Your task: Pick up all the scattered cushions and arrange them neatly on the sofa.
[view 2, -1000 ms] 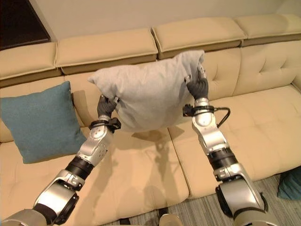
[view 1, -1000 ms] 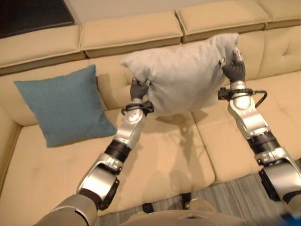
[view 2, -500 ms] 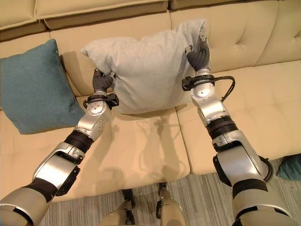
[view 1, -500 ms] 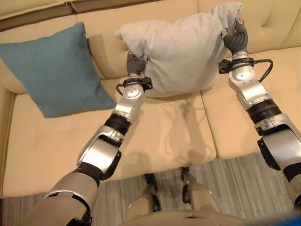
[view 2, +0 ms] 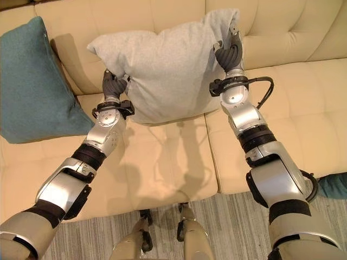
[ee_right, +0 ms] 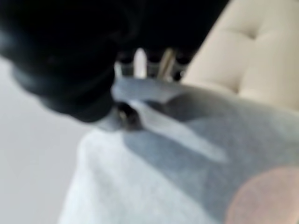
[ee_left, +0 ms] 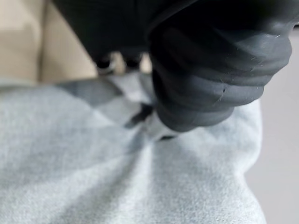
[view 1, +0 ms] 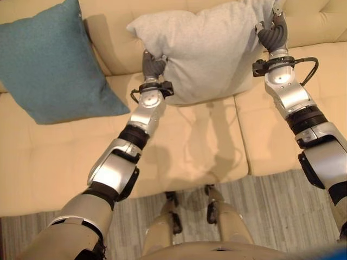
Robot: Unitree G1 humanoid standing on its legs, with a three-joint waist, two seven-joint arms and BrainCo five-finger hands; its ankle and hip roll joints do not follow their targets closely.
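Note:
A large light grey cushion (view 1: 209,49) hangs between my two hands in front of the backrest of the cream sofa (view 1: 211,146). My left hand (view 1: 153,66) pinches its lower left edge, and the cloth bunches under the thumb in the left wrist view, grey cushion (ee_left: 93,177). My right hand (view 1: 272,36) grips the cushion's upper right corner; the right wrist view has the fingers curled over the grey cloth (ee_right: 163,154). A teal cushion (view 1: 49,59) leans upright against the backrest at the left.
The sofa's seat cushions (view 2: 162,162) spread below the held cushion, with a grey striped floor (view 1: 260,211) in front. Another teal cushion (view 2: 333,185) lies on the floor at the far right edge, partly cut off.
The camera has tilted further down, so the sofa's top has left the picture and more floor shows. Both hands still hold the grey cushion, which sits closer to the backrest.

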